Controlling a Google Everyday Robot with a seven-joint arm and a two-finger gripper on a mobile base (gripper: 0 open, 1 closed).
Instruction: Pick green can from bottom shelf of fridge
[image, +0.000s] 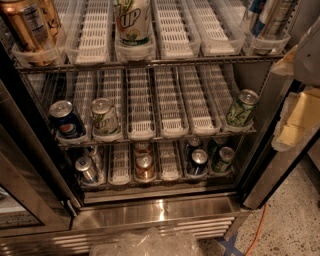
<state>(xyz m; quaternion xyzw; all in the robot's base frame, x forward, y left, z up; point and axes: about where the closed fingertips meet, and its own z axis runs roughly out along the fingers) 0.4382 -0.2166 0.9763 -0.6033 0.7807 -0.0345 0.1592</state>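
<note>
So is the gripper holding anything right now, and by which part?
Cannot be told: the gripper is partly out of view, cut off at the right edge. The small dark green can with silver top sits untouched on the shadowed bottom wire shelf.

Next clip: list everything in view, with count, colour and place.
fridge: one, steel, open
bottom shelf: one, wire with white trays, lowest
green cans: two, dark green, bottom shelf, right
dark blue cans: two, left of them
copper cans: two, bottom centre
silver cans: two, bottom left
blue can: one, middle shelf, left
pale green-and-white can: one, beside it
light green can: one, middle right
brown cans: two, top left
7UP can: one, top centre
blue-silver cans: top right, count unclear
orange cable: one, floor, right
gripper: one, pale, right edge, outside the fridge
</note>
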